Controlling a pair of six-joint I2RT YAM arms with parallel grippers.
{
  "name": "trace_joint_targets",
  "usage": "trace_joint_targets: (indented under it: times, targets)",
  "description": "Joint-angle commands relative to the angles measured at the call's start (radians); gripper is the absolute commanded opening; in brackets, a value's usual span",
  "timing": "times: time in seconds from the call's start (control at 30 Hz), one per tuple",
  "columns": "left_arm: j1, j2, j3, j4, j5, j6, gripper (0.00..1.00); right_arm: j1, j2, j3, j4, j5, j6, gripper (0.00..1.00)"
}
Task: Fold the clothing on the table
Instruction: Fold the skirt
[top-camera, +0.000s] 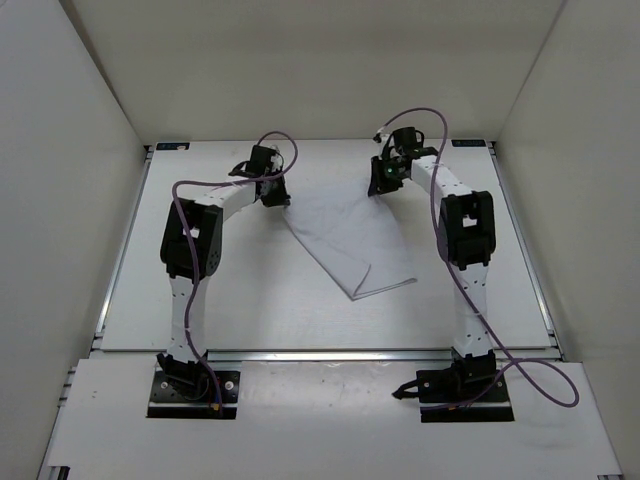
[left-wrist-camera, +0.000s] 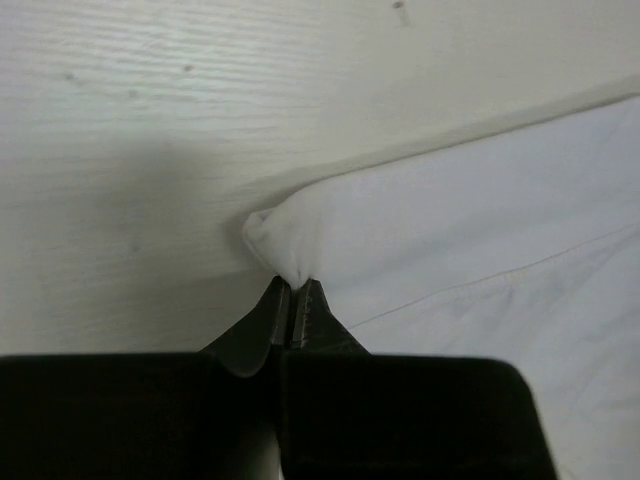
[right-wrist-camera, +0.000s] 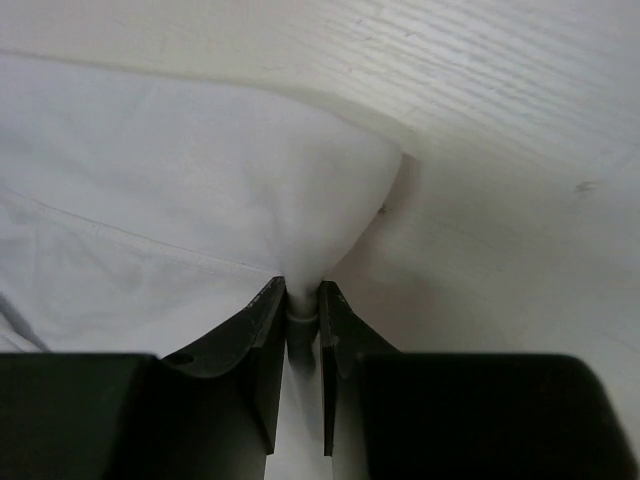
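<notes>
while the near point of the clothing (top-camera: 360, 285) lies slack on the table (top-camera: 250, 320), its two far corners are pinched: left claw (left-wrist-camera: 293, 292) closed tight on one, right claw (right-wrist-camera: 302, 298) nearly closed on the other, probably to carry that edge over for a fold.

White walls (top-camera: 60, 150) stand on three sides (left, far, right); a pale board (top-camera: 320, 420) spans the near edge; small dark labels (top-camera: 172, 146) mark the far corners.
</notes>
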Motion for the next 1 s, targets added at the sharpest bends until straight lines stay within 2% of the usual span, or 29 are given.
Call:
trace_joint_targets:
  times: [0.0, 0.13, 0.27, 0.37, 0.43, 0.5, 0.6, 0.63, 0.7, 0.8, 0.9, 0.97]
  targets:
    - [0.004, 0.014, 0.116, 0.003, 0.102, 0.028, 0.00, -0.050, -0.097, 0.015, 0.027, -0.013, -0.017, 0.02]
    - [0.038, 0.046, 0.350, -0.106, 0.124, 0.045, 0.00, -0.066, -0.140, 0.083, 0.040, -0.030, -0.008, 0.00]
    - [0.064, -0.061, 0.554, -0.116, 0.095, 0.097, 0.00, -0.074, -0.270, 0.241, 0.077, -0.044, -0.005, 0.00]
    - [0.038, -0.196, 0.566, -0.117, 0.021, 0.168, 0.00, -0.066, -0.416, 0.236, 0.115, -0.021, -0.035, 0.00]
    - [0.016, -0.315, 0.483, -0.090, -0.011, 0.222, 0.00, -0.032, -0.523, 0.160, 0.129, 0.025, -0.071, 0.00]
    - [-0.016, -0.401, 0.339, -0.070, -0.045, 0.239, 0.00, -0.012, -0.607, 0.010, 0.154, 0.043, -0.089, 0.00]
    - [-0.083, -0.585, -0.097, 0.007, -0.062, 0.271, 0.00, 0.043, -0.796, -0.457, 0.276, 0.066, -0.092, 0.00]
    - [-0.106, -0.633, -0.194, 0.037, -0.077, 0.277, 0.00, 0.076, -0.888, -0.545, 0.308, 0.085, -0.091, 0.00]
    - [-0.184, -0.818, -0.516, 0.133, -0.135, 0.260, 0.00, 0.109, -1.043, -0.862, 0.408, 0.079, -0.057, 0.00]
    - [-0.199, -0.967, -0.757, 0.131, -0.116, 0.187, 0.00, 0.098, -1.135, -1.088, 0.395, 0.042, 0.030, 0.00]
    - [-0.162, -1.066, -0.883, 0.119, -0.071, 0.156, 0.00, 0.091, -1.217, -1.190, 0.370, 0.001, 0.050, 0.00]
    - [-0.143, -1.103, -0.902, 0.125, -0.077, 0.171, 0.00, 0.091, -1.237, -1.206, 0.376, 0.002, 0.061, 0.00]
